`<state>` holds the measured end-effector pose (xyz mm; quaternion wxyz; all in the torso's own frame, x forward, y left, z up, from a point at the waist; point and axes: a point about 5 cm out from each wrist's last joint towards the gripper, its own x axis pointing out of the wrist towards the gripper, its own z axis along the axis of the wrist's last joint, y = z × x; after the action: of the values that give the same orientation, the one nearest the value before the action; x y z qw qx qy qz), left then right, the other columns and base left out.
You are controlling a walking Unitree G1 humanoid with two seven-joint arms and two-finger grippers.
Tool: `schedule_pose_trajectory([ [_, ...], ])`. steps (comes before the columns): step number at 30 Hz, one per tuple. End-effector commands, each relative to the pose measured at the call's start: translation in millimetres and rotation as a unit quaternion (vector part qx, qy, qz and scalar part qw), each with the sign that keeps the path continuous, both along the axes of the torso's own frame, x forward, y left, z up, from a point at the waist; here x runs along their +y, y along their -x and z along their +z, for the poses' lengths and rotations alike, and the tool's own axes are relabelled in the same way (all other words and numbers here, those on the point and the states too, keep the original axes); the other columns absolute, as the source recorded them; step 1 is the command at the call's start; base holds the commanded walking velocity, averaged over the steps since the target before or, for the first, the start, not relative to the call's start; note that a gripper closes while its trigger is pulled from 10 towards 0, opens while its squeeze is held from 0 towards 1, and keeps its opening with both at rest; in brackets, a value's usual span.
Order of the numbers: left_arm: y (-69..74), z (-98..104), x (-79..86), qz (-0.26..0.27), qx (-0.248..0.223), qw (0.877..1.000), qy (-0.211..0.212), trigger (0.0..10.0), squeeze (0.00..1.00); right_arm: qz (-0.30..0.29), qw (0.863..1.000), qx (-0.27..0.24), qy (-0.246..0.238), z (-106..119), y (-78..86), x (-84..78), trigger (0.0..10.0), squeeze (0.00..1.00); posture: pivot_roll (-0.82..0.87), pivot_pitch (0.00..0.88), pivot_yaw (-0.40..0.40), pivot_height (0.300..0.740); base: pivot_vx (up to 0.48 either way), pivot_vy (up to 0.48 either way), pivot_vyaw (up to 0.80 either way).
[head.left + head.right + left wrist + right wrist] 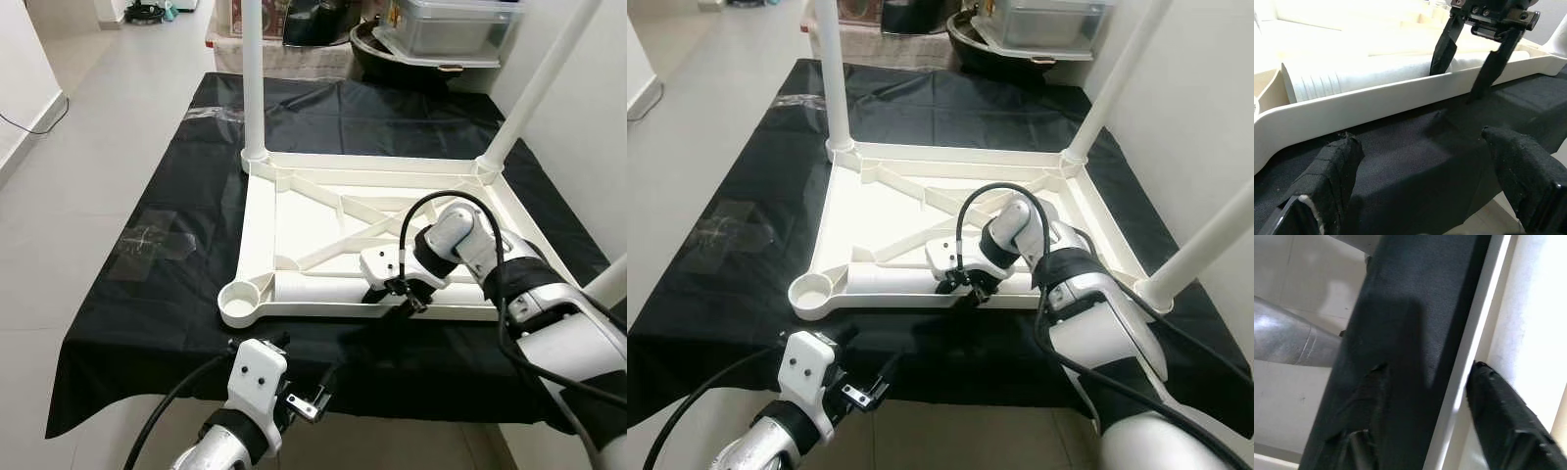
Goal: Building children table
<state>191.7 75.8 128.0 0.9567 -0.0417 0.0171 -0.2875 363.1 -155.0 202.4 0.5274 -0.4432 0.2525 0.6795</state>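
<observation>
Right end effector [395,294] fingers straddle upturned table [294,186] near rim, w/ left end effector [1425,171] wide, holding nothing.

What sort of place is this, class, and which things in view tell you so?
Probably a room in a home, used as an assembly spot: a pale tiled floor, a black cloth spread over a work table under an upturned white table frame, and clear storage boxes stacked behind.

A black cloth [147,294] covers a work table mid-frame; the upturned white table frame [257,245] lies directly on it, centre-right.
</observation>
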Motion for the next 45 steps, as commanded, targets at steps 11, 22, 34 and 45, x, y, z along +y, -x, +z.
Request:
schedule_pose_trajectory([
  [11,-10.3,-11.6,5.2,-0.02,0.017,1.0,-0.012,10.0,0.0,-0.022,0.984,-0.062,-0.163,77.6,-4.8,2.9,10.0,0.0,0.07,0.001,-0.069,0.74,0.0,0.0,0.0],
  [22,-48.6,34.9,24.6,-0.034,-0.018,0.999,0.015,10.0,0.0,-0.347,0.768,-0.126,-0.522,76.0,-37.3,-7.2,10.0,0.0,0.08,0.0,-0.045,0.74,0.0,0.0,0.0],
  [34,-76.0,31.1,73.6,-0.064,0.049,0.993,-0.085,10.0,0.0,-0.528,0.626,-0.179,-0.545,19.4,-22.7,-1.5,10.0,0.0,0.1,0.044,-0.016,0.74,0.0,0.0,0.0],
  [45,-113.2,36.2,96.1,-0.1,0.144,0.984,-0.02,10.0,0.0,-0.541,0.58,-0.225,-0.566,18.4,3.4,10.8,10.0,0.0,0.1,0.088,0.005,0.74,0.0,0.0,0.0],
])
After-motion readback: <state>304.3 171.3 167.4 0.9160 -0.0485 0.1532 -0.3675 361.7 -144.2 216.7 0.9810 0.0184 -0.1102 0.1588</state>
